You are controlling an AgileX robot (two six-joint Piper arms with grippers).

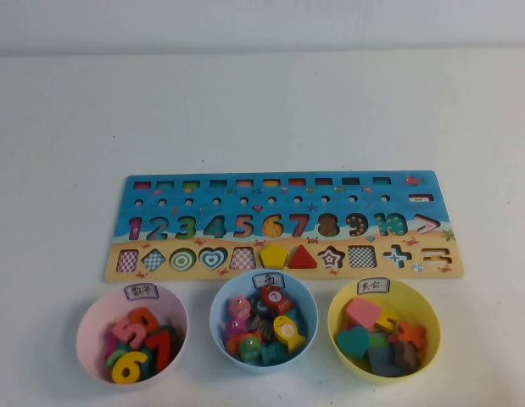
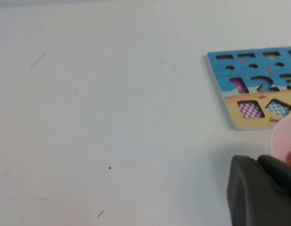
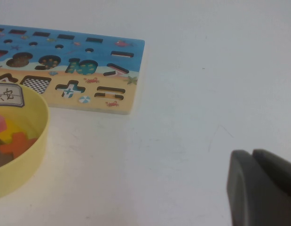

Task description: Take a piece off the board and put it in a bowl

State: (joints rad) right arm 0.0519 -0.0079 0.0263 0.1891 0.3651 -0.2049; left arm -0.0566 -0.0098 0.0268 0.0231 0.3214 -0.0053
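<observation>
The yellow pentagon piece [image 1: 273, 256] lies in its slot in the board's sandy lower row, next to the red triangle [image 1: 302, 258]. The board [image 1: 245, 193] lies flat at mid-table. The yellow bowl [image 1: 331, 326] with a white label [image 1: 372, 287] stands in front of the board's right end and holds several shape pieces. Neither gripper shows in the high view. My left gripper [image 2: 257, 160] is shut and empty over bare table, off the board's left end [image 2: 258, 70]. My right gripper [image 3: 252, 153] is shut and empty, to the right of the yellow bowl [image 3: 32, 141] and the board [image 3: 103, 52].
A pink bowl [image 1: 80, 335] with number pieces stands in front of the board's left end; its rim shows in the left wrist view [image 2: 279, 136]. A blue bowl [image 1: 214, 314] with fish pieces stands in the middle. White table surrounds everything.
</observation>
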